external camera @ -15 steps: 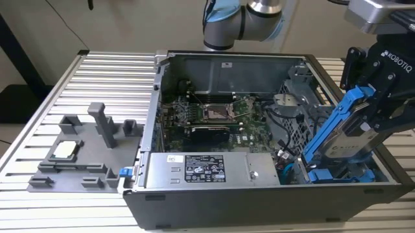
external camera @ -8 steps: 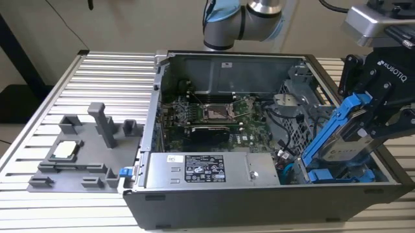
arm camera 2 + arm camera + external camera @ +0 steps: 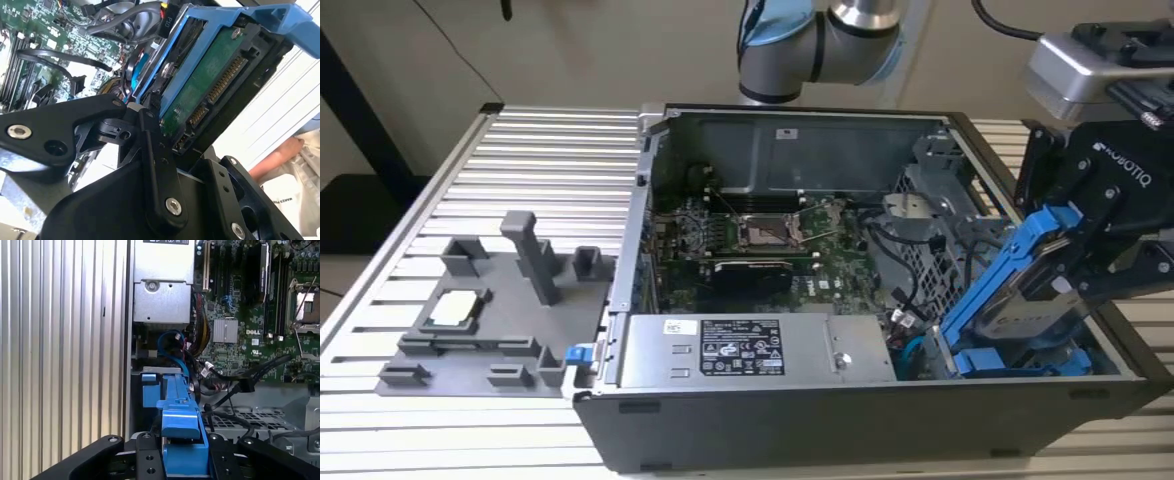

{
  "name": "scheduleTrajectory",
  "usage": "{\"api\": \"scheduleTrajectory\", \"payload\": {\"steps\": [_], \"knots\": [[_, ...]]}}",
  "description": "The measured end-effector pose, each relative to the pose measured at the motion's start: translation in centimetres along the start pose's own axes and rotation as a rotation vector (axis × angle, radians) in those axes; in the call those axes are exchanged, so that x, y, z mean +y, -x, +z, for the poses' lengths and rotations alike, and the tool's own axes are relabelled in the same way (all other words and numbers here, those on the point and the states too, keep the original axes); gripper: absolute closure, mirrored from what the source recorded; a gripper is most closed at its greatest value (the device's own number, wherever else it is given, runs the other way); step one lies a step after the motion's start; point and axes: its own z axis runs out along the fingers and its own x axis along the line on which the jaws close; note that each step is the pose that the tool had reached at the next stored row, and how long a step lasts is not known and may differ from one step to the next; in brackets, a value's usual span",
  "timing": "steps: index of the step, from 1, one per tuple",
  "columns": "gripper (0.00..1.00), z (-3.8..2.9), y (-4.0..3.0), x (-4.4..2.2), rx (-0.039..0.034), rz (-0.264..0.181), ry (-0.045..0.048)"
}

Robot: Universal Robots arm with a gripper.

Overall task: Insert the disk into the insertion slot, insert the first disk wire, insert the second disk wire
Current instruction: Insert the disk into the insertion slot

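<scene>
Between the clamped jaws, the disk stands upright over the case.

Your arm shows its grey-and-blue joint at the top of the exterior view, and the wrist sits high at that view's right. Your black claw points straight down from it. In the first wrist view its fingers clamp the disk by its blue frame, one on each side.
</scene>
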Motion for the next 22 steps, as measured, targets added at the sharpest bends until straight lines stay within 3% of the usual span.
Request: {"api": "scheduleTrajectory", "payload": {"steps": [11, 22], "knots": [[0.67, 1.49, -0.08, -0.08, -0.0168, 0.000, 0.0002], [0.67, 3.39, -0.11, -0.11, -0.0172, -0.001, 0.0002]]}}
